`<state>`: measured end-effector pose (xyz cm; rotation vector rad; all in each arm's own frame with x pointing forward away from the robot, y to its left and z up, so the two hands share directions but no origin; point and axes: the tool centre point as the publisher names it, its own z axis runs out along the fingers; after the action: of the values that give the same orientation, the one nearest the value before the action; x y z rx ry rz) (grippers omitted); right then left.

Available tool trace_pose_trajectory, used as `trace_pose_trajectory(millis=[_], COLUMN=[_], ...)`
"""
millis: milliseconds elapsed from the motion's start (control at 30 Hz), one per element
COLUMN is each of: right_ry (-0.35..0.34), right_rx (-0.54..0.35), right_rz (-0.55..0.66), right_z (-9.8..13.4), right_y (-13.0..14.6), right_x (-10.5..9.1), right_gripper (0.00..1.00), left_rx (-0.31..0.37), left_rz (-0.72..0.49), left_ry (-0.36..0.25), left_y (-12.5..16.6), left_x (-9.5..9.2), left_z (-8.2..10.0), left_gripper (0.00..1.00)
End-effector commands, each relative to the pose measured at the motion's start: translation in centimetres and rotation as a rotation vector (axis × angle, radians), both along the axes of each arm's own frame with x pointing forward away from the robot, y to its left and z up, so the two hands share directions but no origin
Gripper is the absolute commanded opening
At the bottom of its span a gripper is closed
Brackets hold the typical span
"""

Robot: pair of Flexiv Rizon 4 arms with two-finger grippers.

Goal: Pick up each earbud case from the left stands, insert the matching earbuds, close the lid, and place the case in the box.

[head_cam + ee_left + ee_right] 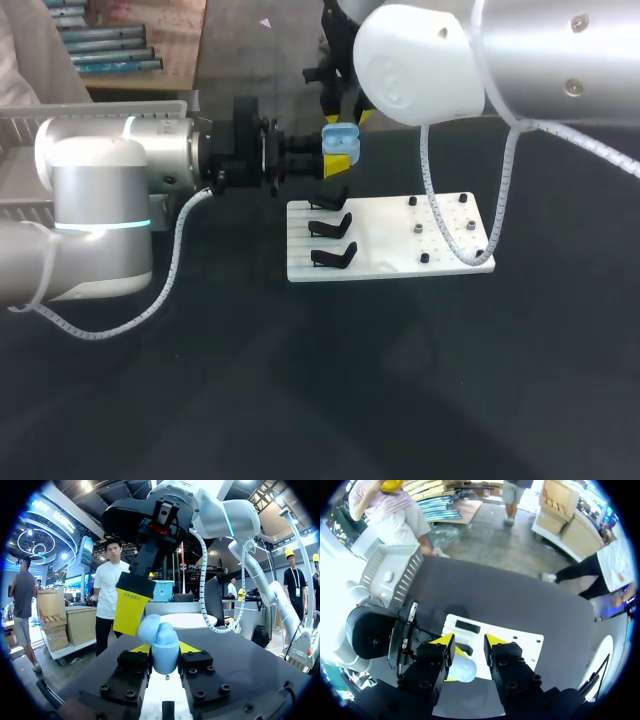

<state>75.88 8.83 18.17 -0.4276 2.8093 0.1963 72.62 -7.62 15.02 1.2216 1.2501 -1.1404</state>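
Left gripper: your left gripper point(165, 649) has its jaws closed on the earbud case point(160, 640), one yellow tip on each side of it.
Earbud case: pale blue and rounded, it is held in the air above the far edge of the white board point(390, 240).
Right gripper: your right gripper point(470, 642) hangs over the case from above with its jaws standing apart. One yellow finger point(131, 607) rests against the side of the case, and the other is clear of it.
Stands: three black stands point(330, 228) sit in a column on the left part of the board.
Pegs: small black pegs point(424, 258) dot the right part of the board.
Box: the white slatted box point(390, 570) is at the table's edge, beyond your left arm and well apart from the case.
Table: the dark table point(300, 400) carries the board near its middle.
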Motion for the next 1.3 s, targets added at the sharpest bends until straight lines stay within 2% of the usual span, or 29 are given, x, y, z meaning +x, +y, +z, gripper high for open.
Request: trace_pose_trajectory(millis=[33, 167, 267, 300, 333, 367, 400, 433, 600, 667, 833, 1000, 1133, 1300], right_ry=[-0.020, -0.033, -0.099, -0.122, -0.148, -0.163, -0.183, -0.200, -0.223, -0.198, -0.144, -0.112, -0.103, -0.141], right_rx=[0.014, 0.029, 0.060, 0.078, 0.099, 0.116, 0.120, 0.125, 0.127, 0.119, 0.108, 0.107, 0.121, 0.205], right_rz=[-0.011, -0.041, -0.095, -0.114, -0.142, -0.156, -0.167, -0.181, -0.222, -0.230, -0.256, -0.285, -0.294, -0.281], right_z=[-0.1, 0.2, 1.7, 2.2, 2.7, 3.1, 3.3, 3.5, 3.6, 3.1, 1.7, 0.8, 0.3, 0.0], right_y=[-0.6, -0.6, -1.1, -1.5, -2.0, -2.4, -2.8, -3.2, -4.3, -4.5, -4.3, -4.1, -3.9, -4.1], right_x=[-1.8, -2.4, -3.0, -3.2, -3.5, -3.8, -4.2, -4.5, -6.2, -6.8, -8.2, -9.3, -9.8, -10.3], right_gripper=[0.36, 0.36, 0.39, 0.41, 0.64, 0.75, 0.95, 1.00, 1.00, 1.00, 1.00, 1.00, 1.00, 1.00], left_rx=[-0.005, -0.005, -0.005, -0.011, -0.014, -0.004, 0.006, 0.010, 0.061, 0.060, 0.121, 0.141, 0.168, 0.204], left_rz=[0.008, 0.008, 0.008, 0.022, 0.043, 0.064, 0.089, 0.116, 0.252, 0.293, 0.372, 0.456, 0.517, 0.561], left_ry=[-0.006, -0.006, -0.006, -0.010, -0.022, -0.038, -0.055, -0.071, -0.157, -0.180, -0.254, -0.302, -0.297, -0.289], left_y=[-0.1, -0.1, -0.1, 0.7, 1.7, 2.7, 3.9, 5.2, 12.2, 14.8, 20.2, 25.0, 28.1, 30.8], left_x=[-0.2, -0.2, -0.2, 0.1, 0.5, 0.9, 1.4, 1.8, 3.8, 4.3, 5.1, 5.6, 6.1, 6.8], left_z=[-0.1, -0.1, -0.1, 0.1, 0.4, 0.8, 1.1, 1.6, 3.5, 3.9, 4.7, 3.6, 1.7, -0.4], left_gripper=[0.00, 0.00, 0.00, 0.00, 0.00, 0.00, 0.00, 0.00, 0.00, 0.00, 0.00, 0.00, 0.00, 0.00])
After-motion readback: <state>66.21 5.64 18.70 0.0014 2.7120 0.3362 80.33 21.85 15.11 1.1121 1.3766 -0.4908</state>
